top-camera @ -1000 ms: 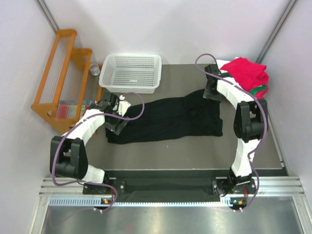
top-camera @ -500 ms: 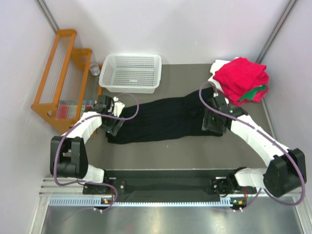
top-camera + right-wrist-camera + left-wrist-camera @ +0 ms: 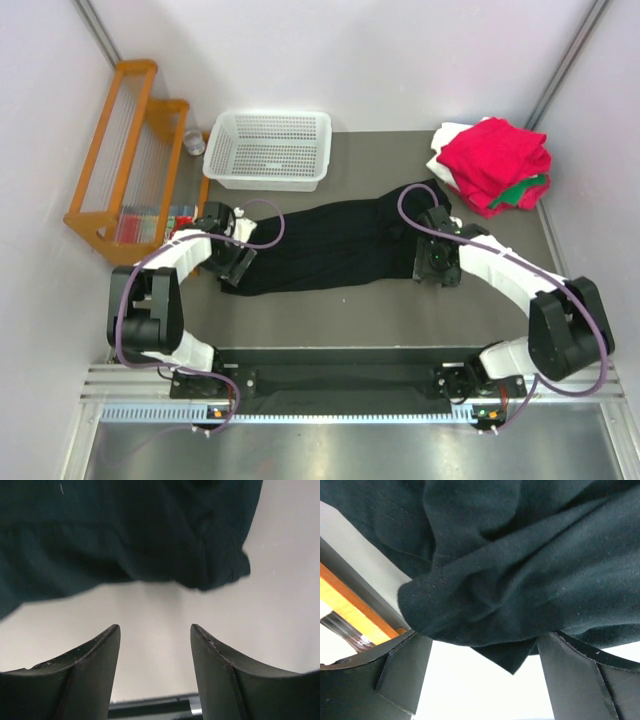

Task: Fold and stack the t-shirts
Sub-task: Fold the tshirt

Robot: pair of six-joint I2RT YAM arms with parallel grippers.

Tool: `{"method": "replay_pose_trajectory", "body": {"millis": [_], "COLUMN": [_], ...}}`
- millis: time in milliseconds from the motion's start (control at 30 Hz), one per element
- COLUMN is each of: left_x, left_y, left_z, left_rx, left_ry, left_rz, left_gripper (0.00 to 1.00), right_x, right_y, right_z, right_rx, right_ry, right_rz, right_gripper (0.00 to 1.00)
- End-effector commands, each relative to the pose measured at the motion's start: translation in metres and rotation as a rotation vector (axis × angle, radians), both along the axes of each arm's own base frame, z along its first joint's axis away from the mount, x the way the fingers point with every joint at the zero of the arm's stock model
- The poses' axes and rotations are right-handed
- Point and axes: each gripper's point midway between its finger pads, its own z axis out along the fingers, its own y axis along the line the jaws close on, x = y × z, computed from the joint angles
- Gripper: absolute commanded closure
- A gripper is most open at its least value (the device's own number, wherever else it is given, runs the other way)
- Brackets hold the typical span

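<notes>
The black shirt (image 3: 340, 243) is laid out long and rumpled across the middle of the table (image 3: 330, 300). The left gripper (image 3: 482, 645) is held at the shirt's left end, fingers wide apart, a cloth corner between them but not pinched. The right gripper (image 3: 154, 627) is held at the right end, fingers apart over bare table. The folded shirts (image 3: 495, 160) are piled in the far right corner.

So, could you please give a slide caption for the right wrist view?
Open right pincer facing a loose edge of the large black cloth t-shirt on the table.
</notes>
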Motion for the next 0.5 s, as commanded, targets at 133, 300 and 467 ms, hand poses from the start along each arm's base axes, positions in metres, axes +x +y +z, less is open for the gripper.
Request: {"method": "replay_pose_trajectory", "body": {"millis": [133, 300, 467], "left_x": [0.025, 0.023, 0.022], "left_y": [0.000, 0.002, 0.001], "left_z": [0.016, 0.018, 0.016], "left_rx": [-0.008, 0.004, 0.002], "left_ry": [-0.085, -0.091, -0.090], "left_rz": [0.008, 0.000, -0.003], "left_gripper": [0.13, 0.13, 0.13], "right_x": [0.051, 0.046, 0.043], "right_y": [-0.017, -0.045, -0.073], "right_z": [-0.005, -0.014, 0.001], "right_rx": [-0.062, -0.143, -0.194], "right_ry": [-0.079, -0.031, -0.075], "right_rz": [-0.144, -0.240, -0.339], "right_gripper": [0.43, 0.43, 0.43]}}
